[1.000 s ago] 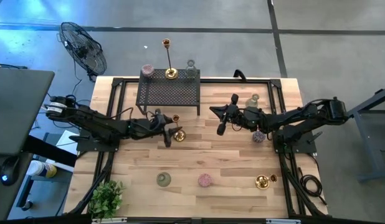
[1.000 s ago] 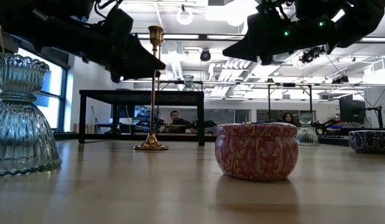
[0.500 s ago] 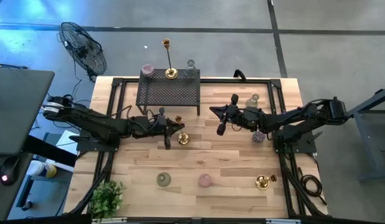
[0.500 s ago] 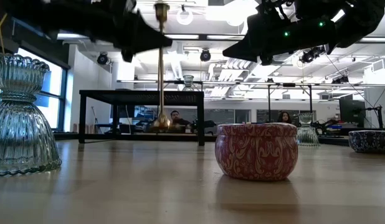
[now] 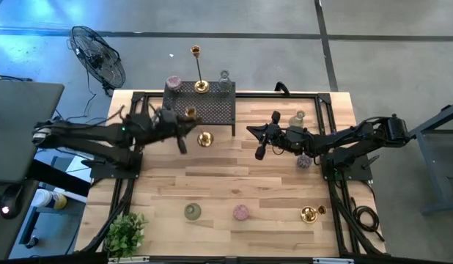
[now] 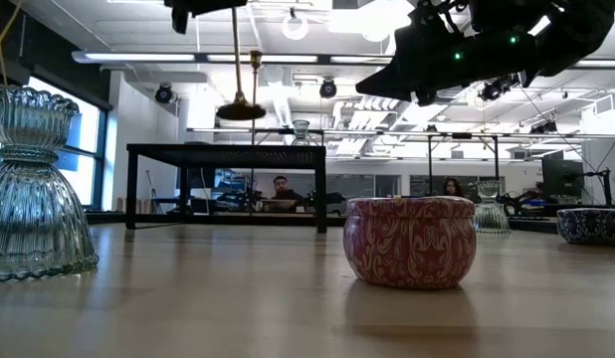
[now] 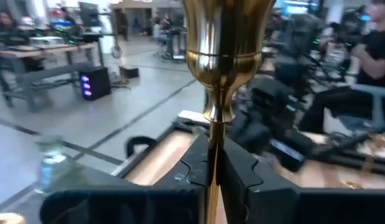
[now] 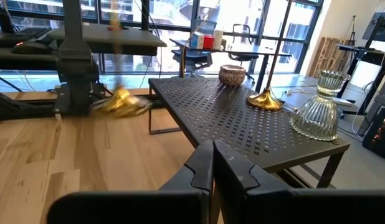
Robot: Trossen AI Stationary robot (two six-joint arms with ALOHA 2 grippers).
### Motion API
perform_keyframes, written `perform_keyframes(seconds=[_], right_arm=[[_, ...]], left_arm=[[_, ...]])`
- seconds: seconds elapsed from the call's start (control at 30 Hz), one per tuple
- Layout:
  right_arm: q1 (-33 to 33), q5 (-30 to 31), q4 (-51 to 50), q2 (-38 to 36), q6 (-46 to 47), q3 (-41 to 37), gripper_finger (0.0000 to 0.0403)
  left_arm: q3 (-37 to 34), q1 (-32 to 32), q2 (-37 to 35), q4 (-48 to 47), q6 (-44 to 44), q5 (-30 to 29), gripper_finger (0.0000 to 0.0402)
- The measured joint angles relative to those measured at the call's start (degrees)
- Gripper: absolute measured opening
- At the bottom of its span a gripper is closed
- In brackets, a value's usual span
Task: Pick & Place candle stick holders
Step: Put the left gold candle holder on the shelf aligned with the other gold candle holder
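Now lifted clear of the table (image 5: 212,183): tall gold candlestick (image 6: 237,70), stem pinched between the fingers (image 7: 236,171) of the left hand (image 5: 184,126), round base hanging in the air just in front of the black mesh rack (image 5: 199,107). Seen from the left wrist, cup of the candlestick upright above the pressed fingers. On the rack: a second tall gold candlestick (image 5: 199,70), a pink round holder (image 5: 173,83) and a clear glass holder (image 5: 224,81). Right hand (image 5: 260,149) pressed together on nothing, held above the table's middle, off to the right of the rack. Just beside the right arm: a pale glass holder (image 5: 298,117) and a purple round holder (image 5: 304,160). Along the near edge of the table: a green glass holder (image 5: 192,212), a pink patterned holder (image 5: 241,213) and a squat gold holder (image 5: 308,214), well apart from each other. At the near left corner, a leafy plant (image 5: 125,235).
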Motion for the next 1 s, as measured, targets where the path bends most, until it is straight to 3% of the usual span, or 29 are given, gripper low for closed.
perform_keyframes(seconds=[0.27,0.53,0.7,1.0], right_arm=[[-0.01,0.00,0.09,0.00,0.02,0.00,0.0002],[-0.01,-0.02,-0.02,0.00,0.02,0.00,0.0002],[-0.01,-0.02,-0.04,0.00,0.02,0.00,0.0001],[-0.01,-0.02,-0.11,0.00,0.02,0.00,0.0001]], left_arm=[[4.18,17.37,1.57,-3.53,0.87,9.67,0.0016],[7.20,31.80,7.96,-2.97,1.05,20.44,0.0013],[7.51,35.46,12.11,-0.18,1.04,23.42,0.0013],[7.51,37.65,14.32,2.61,2.02,22.94,0.0013]])
